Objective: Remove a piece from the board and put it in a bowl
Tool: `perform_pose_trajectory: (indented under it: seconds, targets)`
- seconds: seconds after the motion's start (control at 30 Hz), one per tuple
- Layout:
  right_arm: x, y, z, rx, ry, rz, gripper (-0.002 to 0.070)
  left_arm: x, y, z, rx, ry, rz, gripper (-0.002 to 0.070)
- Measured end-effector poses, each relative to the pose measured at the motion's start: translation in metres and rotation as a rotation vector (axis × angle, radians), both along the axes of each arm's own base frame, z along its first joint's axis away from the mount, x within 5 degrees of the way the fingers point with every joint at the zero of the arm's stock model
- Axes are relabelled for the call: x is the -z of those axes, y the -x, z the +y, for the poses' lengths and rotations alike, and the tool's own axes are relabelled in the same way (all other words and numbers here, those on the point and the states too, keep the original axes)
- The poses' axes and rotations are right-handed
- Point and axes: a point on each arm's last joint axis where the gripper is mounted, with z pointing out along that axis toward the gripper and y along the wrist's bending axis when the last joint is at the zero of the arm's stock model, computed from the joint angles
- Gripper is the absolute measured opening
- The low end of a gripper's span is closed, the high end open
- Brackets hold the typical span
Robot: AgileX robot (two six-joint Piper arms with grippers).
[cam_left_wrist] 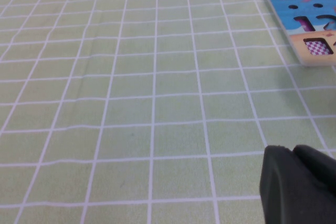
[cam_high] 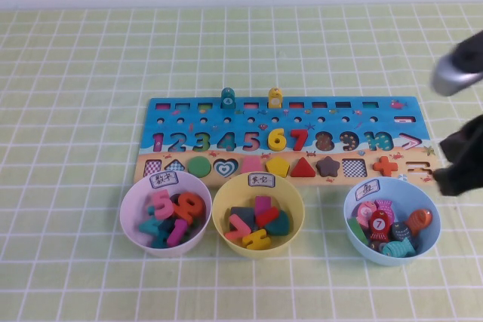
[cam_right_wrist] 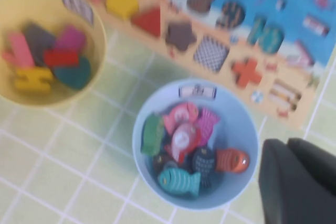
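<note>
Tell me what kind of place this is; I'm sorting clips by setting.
Likely a tabletop robot test setup: a green checked tablecloth, a child's blue puzzle board, three labelled sorting bowls, the light blue bowl holding the red fish piece.

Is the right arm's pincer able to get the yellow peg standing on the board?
Probably yes. The right pincer hovers at the board's right end, beside the light blue bowl. The yellow peg stands uncovered on the far edge, nothing blocking. The left pincer is parked away.

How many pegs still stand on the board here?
2: a teal peg and a yellow peg, both upright along the far edge of the board.
</note>
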Motion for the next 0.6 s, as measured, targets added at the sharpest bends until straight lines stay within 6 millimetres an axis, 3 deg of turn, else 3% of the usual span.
perform_pose_trajectory:
  seconds: [0.13,0.3,0.6]
  targets:
    - [-0.02,0.036,-0.019,-0.009,-0.103,-0.143,-0.0013,0.0,0.0,0.0,0.0,0.0,0.0,-0.0005]
    - [-0.022,0.066,-0.035,-0.01,-0.162,-0.203,-0.0015,0.0,0.0,0.0,0.0,0.0,0.0,-0.0005]
    - [-0.008,0.083,-0.042,0.009,-0.128,-0.034,-0.0015,0.0,0.0,0.0,0.0,0.0,0.0,-0.0005]
